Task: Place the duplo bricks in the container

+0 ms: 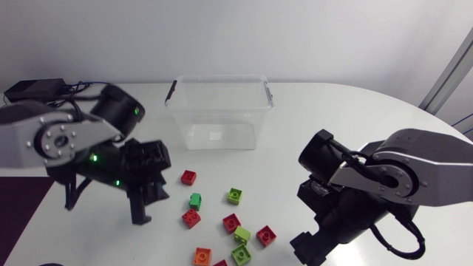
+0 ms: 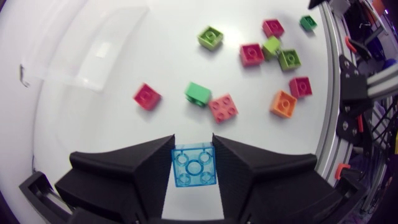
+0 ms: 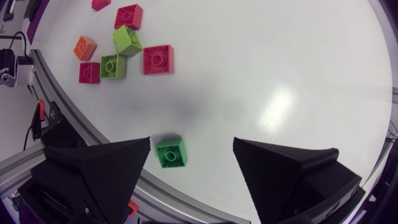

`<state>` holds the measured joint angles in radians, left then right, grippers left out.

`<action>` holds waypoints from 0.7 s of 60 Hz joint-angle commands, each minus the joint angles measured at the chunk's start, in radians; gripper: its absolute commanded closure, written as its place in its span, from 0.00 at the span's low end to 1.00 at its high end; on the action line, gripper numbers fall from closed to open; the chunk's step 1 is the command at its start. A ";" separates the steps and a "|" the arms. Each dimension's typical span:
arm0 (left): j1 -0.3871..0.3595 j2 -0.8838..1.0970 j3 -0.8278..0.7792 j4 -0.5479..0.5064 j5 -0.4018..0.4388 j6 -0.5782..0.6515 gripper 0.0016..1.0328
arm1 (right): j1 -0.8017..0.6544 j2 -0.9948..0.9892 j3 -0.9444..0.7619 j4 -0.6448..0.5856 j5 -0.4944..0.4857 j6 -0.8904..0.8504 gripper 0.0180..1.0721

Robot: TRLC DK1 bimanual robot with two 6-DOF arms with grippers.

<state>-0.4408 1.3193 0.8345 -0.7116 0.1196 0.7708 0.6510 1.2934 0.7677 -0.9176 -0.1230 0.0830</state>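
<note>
In the left wrist view my left gripper [image 2: 193, 163] is shut on a translucent blue brick [image 2: 194, 168], both fingers pressing its sides well above the white table. In the head view the left gripper [image 1: 146, 201] hangs left of the loose bricks and hides the blue one. The clear plastic container [image 1: 219, 111] stands at the back middle, with no bricks visible in it. My right gripper [image 3: 193, 163] is open near the table's front edge, with a green brick [image 3: 170, 152] lying between its fingers, closer to one of them. The head view shows the right gripper [image 1: 314, 247] at the front right.
Several loose bricks lie in front of the container: a red one [image 1: 188, 177], a green one [image 1: 195, 200], a lime one [image 1: 235, 195], an orange one [image 1: 202, 256], and more red and lime ones around [image 1: 242, 235]. A black power unit [image 1: 33, 90] sits at the back left.
</note>
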 commanded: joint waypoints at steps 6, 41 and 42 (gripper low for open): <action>0.042 0.150 0.322 -0.049 0.002 0.032 0.69 | 0.009 0.024 -0.022 -0.013 0.008 0.023 0.08; 0.116 0.494 0.853 -0.058 0.025 -0.005 0.68 | 0.029 0.050 -0.018 -0.035 0.008 0.020 0.08; 0.119 0.497 0.859 -0.057 0.025 -0.005 0.68 | 0.029 0.050 -0.018 -0.038 0.010 0.018 0.08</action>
<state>-0.3447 1.7710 1.6283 -0.7639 0.1352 0.7666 0.6708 1.3254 0.7677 -0.9245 -0.1223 0.0826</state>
